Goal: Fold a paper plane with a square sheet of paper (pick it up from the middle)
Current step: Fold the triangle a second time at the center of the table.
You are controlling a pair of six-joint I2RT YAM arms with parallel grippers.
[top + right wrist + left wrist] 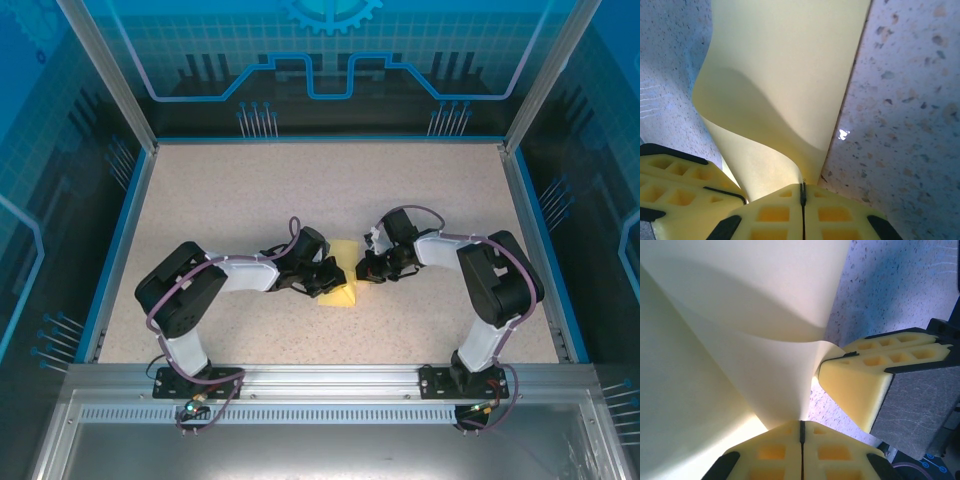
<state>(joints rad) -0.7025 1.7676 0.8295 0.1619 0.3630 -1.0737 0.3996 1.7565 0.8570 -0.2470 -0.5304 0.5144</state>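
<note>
Top view: you can't see much of the paper sheet (pixel 342 296). Both wrists crowd over it, and just a pale yellow strip shows above, btwn and below the tips. Its outline and any folds are hard to make out. Left gripper (pixel 328 277) & right gripper (pixel 362 270) sit nearly tip to tip mid-table.

Left wrist cam: your left gripper (pixel 801 432) is closed right down to a thin dark seam, w/ the sheet's (pixel 740 340) edge pinched in it. Paper rises away from the tips, bows in a smooth curl, and is cut off at frame left & top. Just right of those tips, the right gripper (pixel 855 385) is clamped on the same curl.

Right wrist cam: right gripper (pixel 802 192) also fully closed on the sheet (pixel 780 75). The left gripper (pixel 685 185) sits just left, partly cut off.

Paper is thin, matte, unmarked. Pads are yellow, moulded w/ square pockets. Table (pixel 905 100) is speckled beige, slightly glossy.
</note>
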